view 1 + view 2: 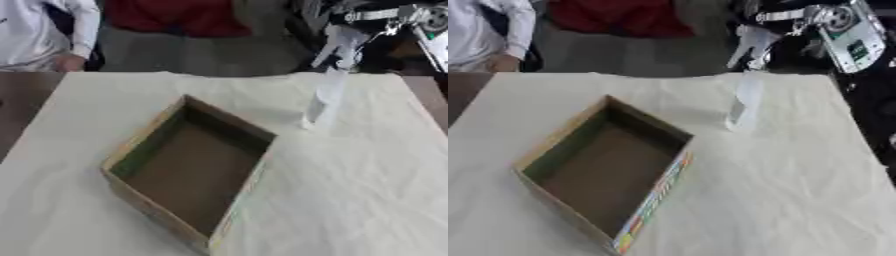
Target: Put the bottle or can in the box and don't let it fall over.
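Box (188, 175) lay open and empty on the cloth-covered tabletop (350, 200), near centre, skewed to your view; nothing had gone in yet. Pale bottle (328, 97) was beyond the box's far right corner, well apart from it, upright or slightly tilted; its base looked at or just above the cloth, contact not clear. Your right hand (346, 42) came in from the upper right at the bottle's top; it appeared to be on the neck, but whether the fingers were clamped round it or merely beside it, I could not tell. Left hand showed in neither view. Judged stage: pick-up or early carry; the move over the box wall, the lowering and the upright release all remained. Bottle's outline was smeared; cap and contents unreadable.
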Motion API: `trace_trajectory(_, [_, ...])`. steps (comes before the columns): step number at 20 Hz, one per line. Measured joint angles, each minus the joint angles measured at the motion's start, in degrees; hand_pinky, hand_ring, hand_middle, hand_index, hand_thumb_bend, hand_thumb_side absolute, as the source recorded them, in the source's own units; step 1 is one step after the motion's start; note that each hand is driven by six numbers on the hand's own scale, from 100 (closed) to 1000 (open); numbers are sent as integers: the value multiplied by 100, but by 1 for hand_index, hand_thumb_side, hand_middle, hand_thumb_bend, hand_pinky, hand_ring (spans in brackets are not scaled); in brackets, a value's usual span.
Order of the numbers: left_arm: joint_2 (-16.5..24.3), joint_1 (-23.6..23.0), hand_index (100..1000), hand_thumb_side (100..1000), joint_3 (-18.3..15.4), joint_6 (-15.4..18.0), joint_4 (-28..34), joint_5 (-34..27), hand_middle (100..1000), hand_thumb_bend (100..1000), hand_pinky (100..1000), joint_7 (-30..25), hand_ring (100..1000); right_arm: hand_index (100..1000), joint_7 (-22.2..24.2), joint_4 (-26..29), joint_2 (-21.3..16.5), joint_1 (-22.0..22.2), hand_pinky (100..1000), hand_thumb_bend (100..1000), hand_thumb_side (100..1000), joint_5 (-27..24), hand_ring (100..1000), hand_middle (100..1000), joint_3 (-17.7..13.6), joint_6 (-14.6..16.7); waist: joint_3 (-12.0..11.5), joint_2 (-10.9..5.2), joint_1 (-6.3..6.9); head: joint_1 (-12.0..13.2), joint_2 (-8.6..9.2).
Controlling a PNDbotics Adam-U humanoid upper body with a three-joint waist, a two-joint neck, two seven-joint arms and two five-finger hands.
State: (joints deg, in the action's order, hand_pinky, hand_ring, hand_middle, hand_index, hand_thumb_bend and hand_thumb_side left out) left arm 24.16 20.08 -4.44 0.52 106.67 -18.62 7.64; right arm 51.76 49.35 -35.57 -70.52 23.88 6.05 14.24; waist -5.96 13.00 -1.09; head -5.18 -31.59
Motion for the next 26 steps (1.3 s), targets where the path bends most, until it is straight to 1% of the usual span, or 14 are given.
trace_trajectory(3, [0,0,810,671,0,0,0,0,682,198,729,0,731,800,9,-10,0,3,742,100,100,0,829,799,0,-27,-1,2,7,-4,0])
trace_trajectory(6, [0,0,808,672,-1,0,0,0,680,197,729,0,730,782,7,-11,0,3,709,100,100,0,803,770,-1,-48,-1,3,8,-5,0])
trace_trajectory(9, [0,-9,807,673,-1,0,0,0,679,195,729,0,731,742,7,-11,1,5,640,100,100,-19,755,716,-2,-65,0,5,12,-5,0])
trace_trajectory(11, [0,-16,806,672,-1,-1,0,0,678,195,730,0,730,697,-9,-11,1,5,561,100,100,-58,696,653,-2,-82,0,5,18,-8,0])
trace_trajectory(12, [0,-17,806,672,-1,-2,0,0,678,195,730,0,730,693,-18,-11,1,6,554,100,100,-79,690,647,-2,-84,0,6,20,-10,0])
trace_trajectory(13, [0,-17,805,672,-1,-2,0,0,678,195,730,-1,730,661,-25,-11,1,8,512,100,100,-99,649,611,-2,-81,0,6,20,-13,0])
trace_trajectory(15, [0,-17,804,671,-1,-2,0,0,677,196,730,-1,730,621,-43,-11,1,24,467,100,100,-125,608,576,-1,-69,0,6,20,-23,1])
trace_trajectory(16, [0,-17,804,672,-1,-2,0,0,677,194,730,-1,730,614,-55,-11,1,33,462,100,100,-139,603,571,-1,-60,0,7,20,-25,2])
trace_trajectory(19, [0,-17,803,671,-1,-2,0,0,675,193,730,-1,730,554,-88,-11,2,38,422,100,100,-171,557,523,0,-36,-2,10,20,-29,3])
trace_trajectory(22, [0,-18,801,671,-1,-3,0,0,674,192,730,-1,729,526,-100,-11,2,46,394,100,100,-211,535,502,1,-25,-3,14,20,-30,3])
trace_trajectory(25, [0,-18,800,673,-1,-3,0,0,672,190,730,-2,728,468,-99,-11,2,50,338,100,100,-265,492,458,3,-26,-8,22,19,-31,3])
trace_trajectory(26, [0,-21,800,673,-1,-3,1,0,672,190,730,-2,728,466,-96,-11,2,51,335,100,100,-291,490,456,3,-28,-10,28,19,-31,3])
